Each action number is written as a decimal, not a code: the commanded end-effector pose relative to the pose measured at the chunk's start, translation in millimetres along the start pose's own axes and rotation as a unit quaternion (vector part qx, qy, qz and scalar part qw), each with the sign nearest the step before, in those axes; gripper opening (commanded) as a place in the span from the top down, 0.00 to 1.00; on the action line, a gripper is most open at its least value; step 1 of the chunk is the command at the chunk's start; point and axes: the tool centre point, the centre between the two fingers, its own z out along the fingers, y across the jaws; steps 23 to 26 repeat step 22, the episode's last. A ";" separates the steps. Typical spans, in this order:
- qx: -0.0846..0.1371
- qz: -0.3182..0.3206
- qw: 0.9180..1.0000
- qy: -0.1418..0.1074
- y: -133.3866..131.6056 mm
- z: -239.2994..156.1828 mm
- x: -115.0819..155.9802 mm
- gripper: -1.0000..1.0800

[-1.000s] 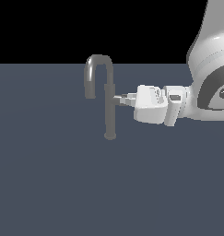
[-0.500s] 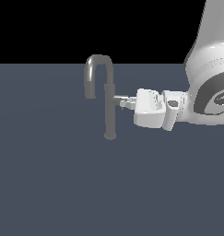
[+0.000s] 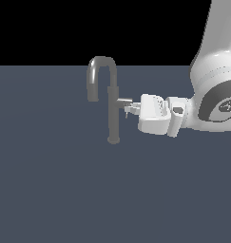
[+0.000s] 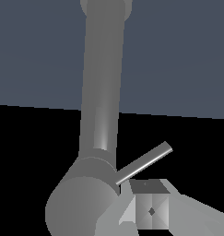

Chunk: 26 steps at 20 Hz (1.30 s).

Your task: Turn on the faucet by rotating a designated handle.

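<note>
The grey faucet [image 3: 112, 111] stands upright, its hooked spout [image 3: 93, 81] curving over toward the exterior view's left. The handle [image 3: 123, 100] is a short stub jutting from the column toward the exterior view's right. In the wrist view the column [image 4: 102, 92] fills the middle, and the handle's thin rod lever [image 4: 144, 163] slants out from the stub [image 4: 81, 207]. My gripper [image 3: 129, 108] reaches in from the exterior view's right, just under the stub. Its fingertips [image 4: 150, 209] sit pressed together right beside the lever, holding nothing.
A flat dark blue-grey floor [image 3: 55, 190] spreads around the faucet, with black background behind. My white arm [image 3: 216, 95] takes up the exterior view's right side.
My gripper has sunk a little, from level with the handle stub to just below it. The faucet column has stayed put.
</note>
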 end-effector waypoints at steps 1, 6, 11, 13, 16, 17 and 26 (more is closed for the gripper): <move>0.010 0.016 1.000 0.014 -5.7 -0.2 30.9 1.00; 0.011 0.027 0.999 0.018 -8.2 -0.1 50.2 1.00; 0.001 0.014 1.000 0.004 -10.9 -3.0 24.5 1.00; 0.003 0.017 1.000 0.007 -15.7 -2.4 30.7 1.00; 0.006 0.021 1.000 0.011 -22.9 -1.8 40.0 1.00; 0.007 0.022 1.000 0.012 -25.2 -1.6 43.1 1.00; 0.011 0.027 0.999 0.018 -34.4 -1.0 55.3 1.00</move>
